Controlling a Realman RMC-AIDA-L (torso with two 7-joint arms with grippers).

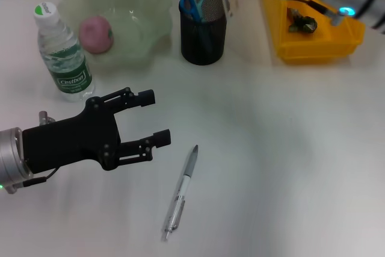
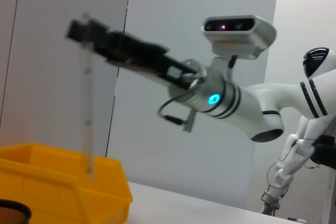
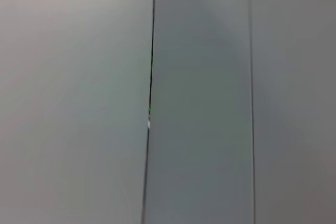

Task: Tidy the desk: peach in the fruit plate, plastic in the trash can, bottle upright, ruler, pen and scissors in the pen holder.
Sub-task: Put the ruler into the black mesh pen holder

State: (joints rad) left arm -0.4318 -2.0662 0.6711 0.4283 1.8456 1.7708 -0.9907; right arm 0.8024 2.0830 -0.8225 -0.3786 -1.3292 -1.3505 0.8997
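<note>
A water bottle (image 1: pixel 62 52) is standing upright at the left of the white desk (image 1: pixel 289 148), its green label reading "Cestbon". Beside it a pink peach (image 1: pixel 96 34) is lying in the pale green plate (image 1: pixel 150 4). The left gripper (image 1: pixel 157 118) is hovering low over the desk, jaws spread wide and empty. Near it the pen (image 1: pixel 180 194) is lying flat, tip pointing away and slightly right. Blue-handled scissors (image 1: pixel 194 1) are standing in the black mesh holder (image 1: pixel 203 31). The right gripper (image 2: pixel 84 27) is gripping a clear ruler (image 2: pixel 87 103), hanging vertical by the yellow bin (image 1: pixel 313 46). Grey wall panels are standing behind.
</note>
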